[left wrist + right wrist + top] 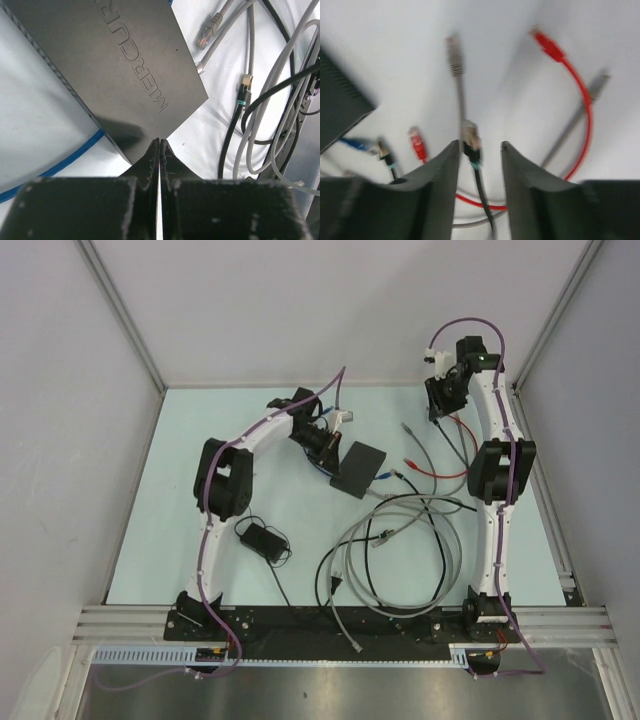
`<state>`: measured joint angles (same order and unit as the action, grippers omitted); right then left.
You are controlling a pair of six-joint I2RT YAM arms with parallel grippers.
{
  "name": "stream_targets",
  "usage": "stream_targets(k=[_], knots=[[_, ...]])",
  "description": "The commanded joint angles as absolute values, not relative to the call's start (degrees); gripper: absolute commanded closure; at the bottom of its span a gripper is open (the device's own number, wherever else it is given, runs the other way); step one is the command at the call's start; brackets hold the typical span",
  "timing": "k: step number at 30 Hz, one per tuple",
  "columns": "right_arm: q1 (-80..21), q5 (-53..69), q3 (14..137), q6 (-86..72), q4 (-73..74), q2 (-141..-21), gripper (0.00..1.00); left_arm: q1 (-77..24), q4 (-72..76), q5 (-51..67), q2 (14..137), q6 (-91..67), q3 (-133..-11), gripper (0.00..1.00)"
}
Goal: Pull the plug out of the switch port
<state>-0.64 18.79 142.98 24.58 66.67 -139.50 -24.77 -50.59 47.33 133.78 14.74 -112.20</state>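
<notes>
Flat matte-black rectangular switch (125, 65), my left wrist view: "MERCUR" moulded into top face, same colour as casing, running diagonally; following letters cut off at frame edge. Right wrist view blurred, top view too small: nothing else legible.

Flat black switch (360, 468), plug (355, 144) seemingly seated.

Switch (125, 65) matte black plastic, embossed lettering; table (40, 115) smooth, pale; fingers (148, 167) matte black
</notes>
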Motion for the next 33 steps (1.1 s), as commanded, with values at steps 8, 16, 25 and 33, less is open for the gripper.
stream_targets(k=[8, 16, 25, 33], knots=[[-3.78, 24.68, 134.76, 19.51, 65.03, -129.38, 0.47, -25.93, -48.95, 47.91, 123.93, 16.08, -108.2, 1.0], [-9.57, 40.6, 106.98, 20.74, 65.05, -118.39, 0.46, -26.28, -50.1, 47.29, 118.92, 17.49, -105.3, 1.0], [-11.95, 44.47, 104.33, 22.41, 63.99, -126.03, 0.5, -27.24, -48.86, 48.87, 122.69, 15.99, -105.11, 1.0], [-11.25, 47.63, 106.18, 25.4, 66.54, -131.66, 0.51, -27.51, -50.54, 45.97, 130.6, 18.37, -108.63, 1.0]])
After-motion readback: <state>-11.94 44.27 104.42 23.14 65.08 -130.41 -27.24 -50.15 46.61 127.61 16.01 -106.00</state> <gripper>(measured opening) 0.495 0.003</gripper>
